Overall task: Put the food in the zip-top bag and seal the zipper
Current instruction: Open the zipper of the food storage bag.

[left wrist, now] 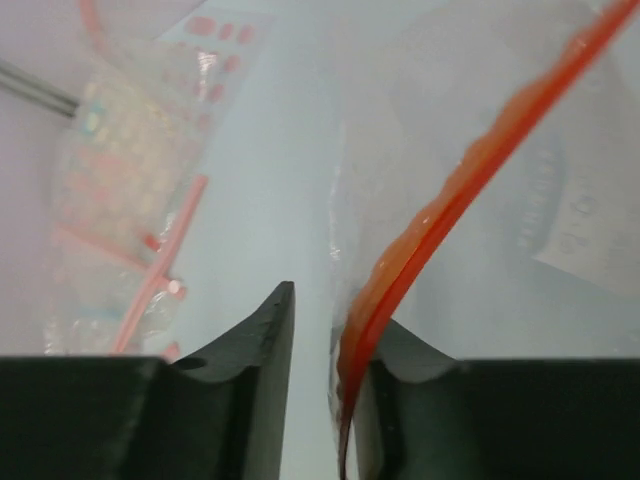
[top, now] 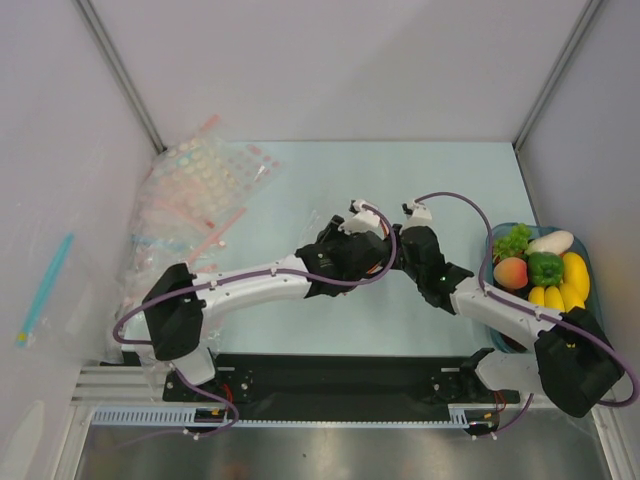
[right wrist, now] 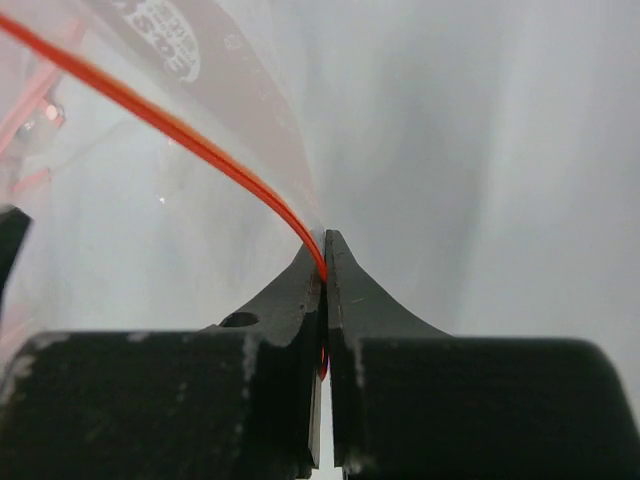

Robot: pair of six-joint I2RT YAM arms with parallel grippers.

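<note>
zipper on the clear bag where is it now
The zipper is mid-table where the arms meet: the right wrist view shows it pinched in the fingers of the right gripper, the left wrist view shows it between the parted fingers of the left gripper.

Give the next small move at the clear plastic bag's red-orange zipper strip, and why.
Probably close the left gripper on the thin red-orange zipper strip: it lies between those parted jaws, against one, while the right gripper is already shut on it. Two holds could spread the mouth.
</note>
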